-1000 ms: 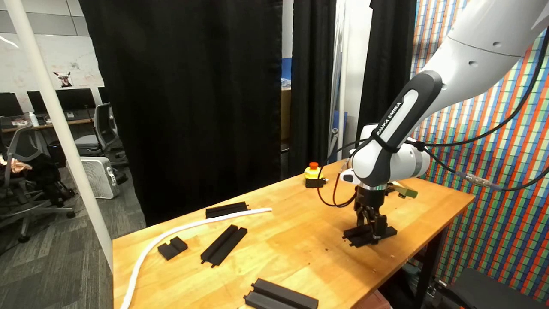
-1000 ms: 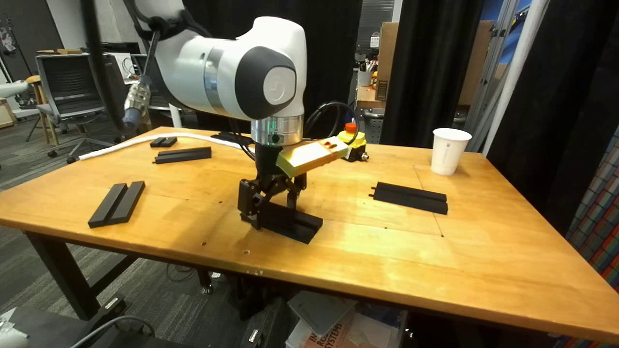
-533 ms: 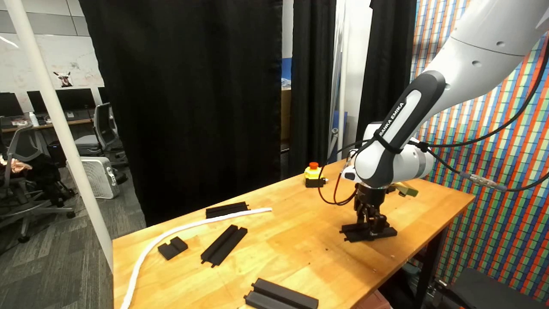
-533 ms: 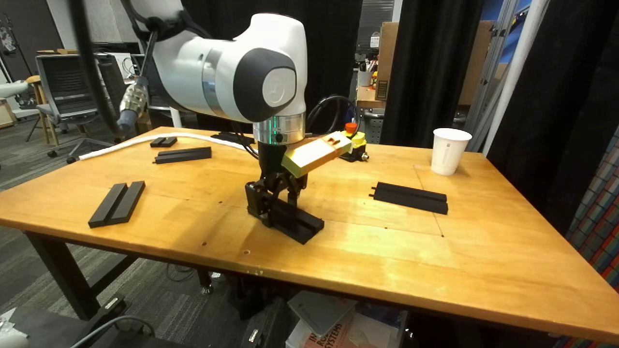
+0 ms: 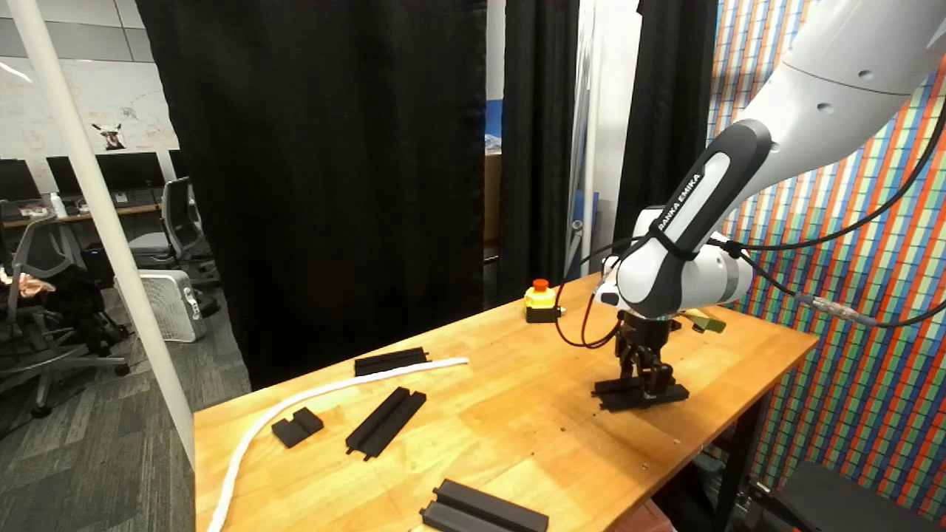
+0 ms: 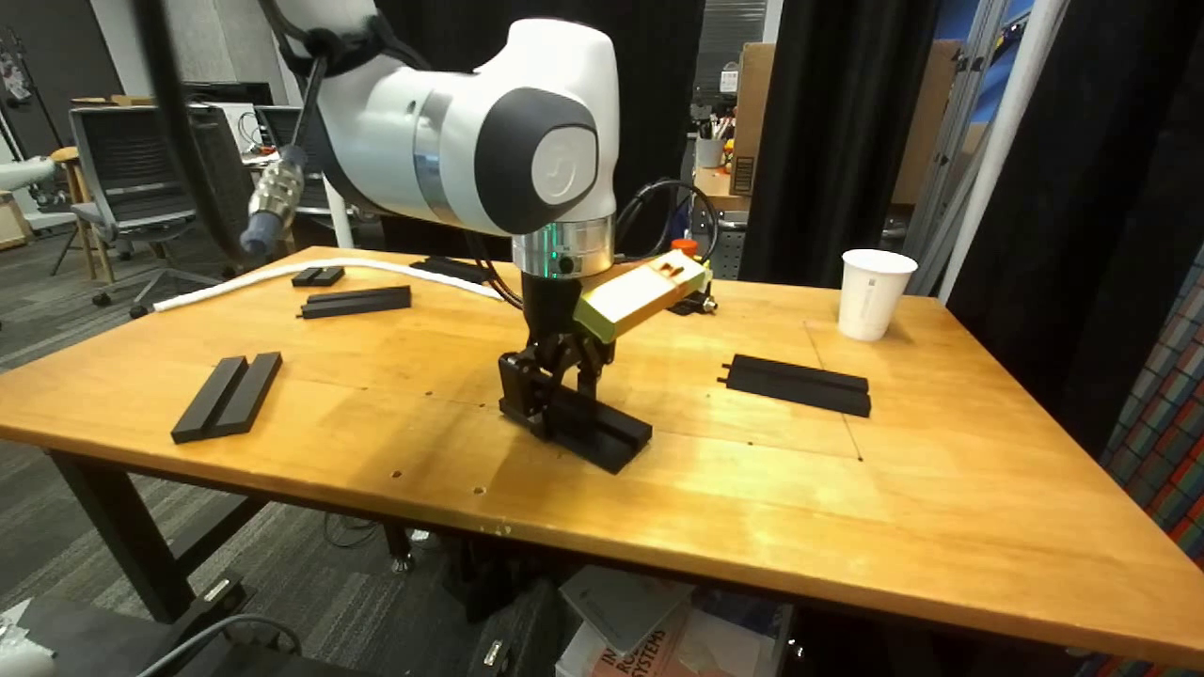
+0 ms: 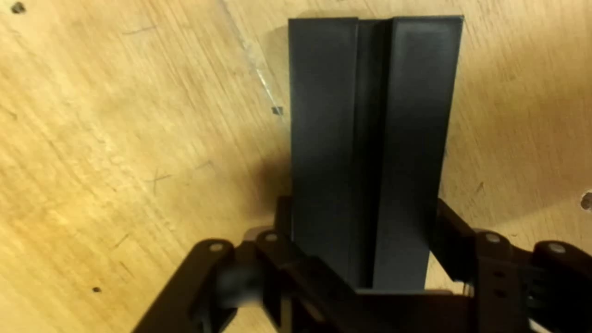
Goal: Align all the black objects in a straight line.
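My gripper (image 7: 363, 219) is shut on a long grooved black block (image 7: 323, 115), one finger against each long side in the wrist view. In both exterior views that block (image 6: 611, 438) lies low at the tabletop; whether it is lifted slightly I cannot tell. Other black objects lie scattered: a wide block (image 6: 228, 397) near the front edge, a long piece (image 5: 386, 423), a short notched block (image 5: 297, 427), and a bar (image 5: 390, 362) alongside a white cord. Another flat piece (image 6: 798, 384) lies near the cup and is mostly behind the arm in an exterior view.
The white cord (image 5: 318, 395) curves across the table (image 6: 847, 527) beside several black pieces. A white paper cup (image 6: 875, 296) stands close to the table's back edge. A yellow box with a red button (image 5: 540, 299) sits at the back, with loose cables (image 5: 584, 347) near the arm.
The gripper has gone from open to shut on the long black block. Gripper and block have shifted together, rightward in one exterior view, and the block has turned a little.
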